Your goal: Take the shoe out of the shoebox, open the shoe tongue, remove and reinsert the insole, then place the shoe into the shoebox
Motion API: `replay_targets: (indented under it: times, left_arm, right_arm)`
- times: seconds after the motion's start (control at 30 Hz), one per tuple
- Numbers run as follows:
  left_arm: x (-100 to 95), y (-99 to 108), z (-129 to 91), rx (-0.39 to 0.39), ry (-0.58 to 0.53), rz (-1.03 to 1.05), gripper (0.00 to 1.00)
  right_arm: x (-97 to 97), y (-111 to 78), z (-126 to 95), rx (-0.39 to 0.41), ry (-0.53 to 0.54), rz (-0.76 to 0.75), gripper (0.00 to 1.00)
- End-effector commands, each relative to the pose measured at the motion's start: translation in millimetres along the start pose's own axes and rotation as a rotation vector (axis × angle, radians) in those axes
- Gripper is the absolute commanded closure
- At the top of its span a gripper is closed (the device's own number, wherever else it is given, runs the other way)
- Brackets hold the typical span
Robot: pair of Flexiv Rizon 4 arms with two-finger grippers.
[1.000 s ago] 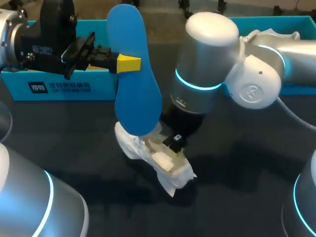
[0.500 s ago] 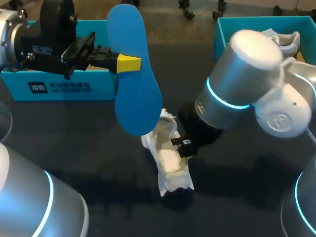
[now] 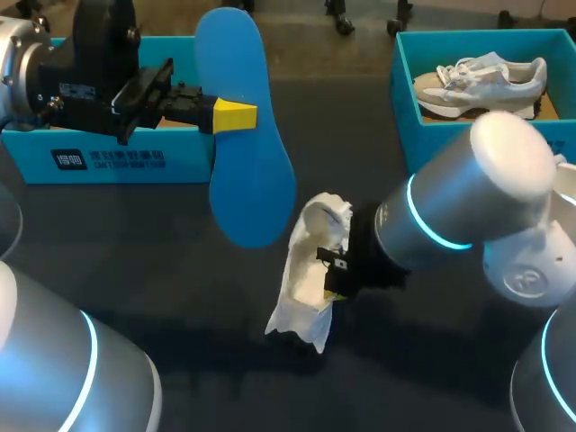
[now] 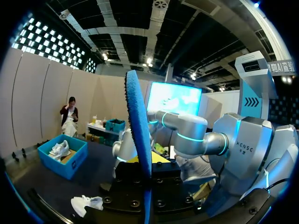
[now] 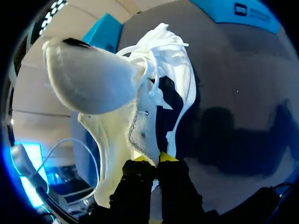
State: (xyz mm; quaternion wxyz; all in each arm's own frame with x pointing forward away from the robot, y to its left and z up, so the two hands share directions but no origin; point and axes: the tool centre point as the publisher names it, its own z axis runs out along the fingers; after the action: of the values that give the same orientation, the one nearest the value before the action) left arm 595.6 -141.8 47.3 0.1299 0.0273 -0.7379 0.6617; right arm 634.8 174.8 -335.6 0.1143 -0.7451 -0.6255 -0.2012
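Note:
My left gripper (image 3: 236, 115) is held above the table's back left, shut on a blue insole (image 3: 247, 171) that stands upright on end. In the left wrist view the insole (image 4: 138, 121) runs edge-on between the fingers. My right gripper (image 3: 331, 275) is at the table's middle, shut on the collar of a white shoe (image 3: 308, 270). In the right wrist view the yellow tips (image 5: 157, 158) pinch the shoe's (image 5: 107, 79) side wall, with the opening and laces ahead of them. The shoe's toe points toward the table's back.
A blue shoebox (image 3: 403, 94) at the back right holds a second pale shoe (image 3: 481, 74). Another blue box (image 3: 108, 160) stands at the back left behind my left gripper. The dark tabletop (image 3: 180, 297) lies bare in front of the held shoe.
My right arm has swung to the right and turned the white shoe with it, uncovering the box with the second shoe. My left arm and the insole have stayed put.

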Motion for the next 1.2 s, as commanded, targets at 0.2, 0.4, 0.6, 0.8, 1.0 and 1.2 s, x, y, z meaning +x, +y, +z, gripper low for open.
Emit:
replay_targets:
  times: [0.2, 0.4, 0.6, 0.8, 1.0, 1.2]
  left_arm:
    - [-3.0, -1.2, 1.4, -0.003, 0.005, 0.000, 1.00]
    - [-3.0, -1.2, 1.4, -0.003, 0.005, 0.000, 1.00]
    - [-3.0, -1.2, 1.4, -0.003, 0.005, 0.000, 1.00]
    - [-3.0, -1.2, 1.4, -0.003, 0.005, 0.000, 1.00]
    - [-3.0, -1.2, 1.4, -0.003, 0.005, 0.000, 1.00]
    - [-3.0, -1.2, 1.4, -0.003, 0.005, 0.000, 1.00]
  right_arm:
    - [11.3, -0.5, 15.8, -0.013, -0.050, -0.062, 1.00]
    - [14.9, -0.1, 19.4, 0.037, -0.074, -0.111, 1.00]
    - [12.7, 2.1, 26.8, 0.078, -0.077, -0.127, 1.00]
    - [13.7, 2.6, 31.0, 0.114, -0.098, -0.166, 1.00]
    - [13.9, 1.8, 36.0, 0.138, -0.105, -0.197, 1.00]
    - [10.1, 1.1, 42.6, 0.156, -0.103, -0.217, 1.00]
